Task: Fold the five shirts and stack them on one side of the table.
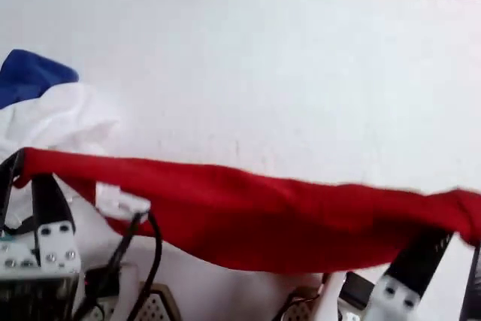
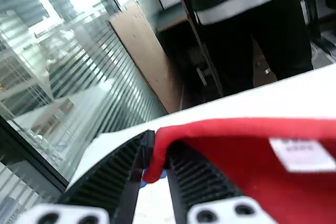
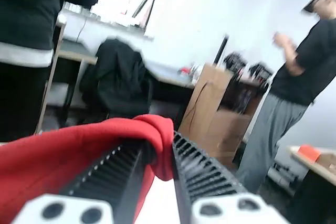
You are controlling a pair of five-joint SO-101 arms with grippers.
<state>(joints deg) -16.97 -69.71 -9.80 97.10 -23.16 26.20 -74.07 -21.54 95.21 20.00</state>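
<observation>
— Between the ribbed black fingers point(image 2: 194, 177) of the left gripper point(image 2: 156, 148), what sits there?

— A fold of the red shirt point(image 2: 252, 182). The jaws are closed narrow on it, and the hem bunches up and pokes out past the tips. A white label point(image 2: 299, 153) lies on the cloth just beside that pinch.

— And the right gripper point(image 3: 157, 150)?

— Much the same. Its jaws are clamped on another edge of the red shirt point(image 3: 52, 156), with the fabric rolled over between the two toothed fingers point(image 3: 205, 174).

— Where do the two stand, seen from above?

— The left gripper point(image 1: 26, 178) is at the near left of the table point(image 1: 263, 65), and the right gripper point(image 1: 449, 237) is at the near right. The red shirt point(image 1: 263, 208) stretches between them as a long band, raised at both ends and sagging in the middle toward the near edge. Whether the sag touches the table, I cannot tell. The label point(image 1: 120, 202) shows near the left end.

— Anything else on the table?

— A white shirt point(image 1: 60, 122) lies crumpled at the left, just beyond the left gripper. A blue shirt point(image 1: 30, 73) lies against its far side, touching it. Black cables point(image 1: 154, 249) hang by the left arm, in front of the red cloth.
</observation>
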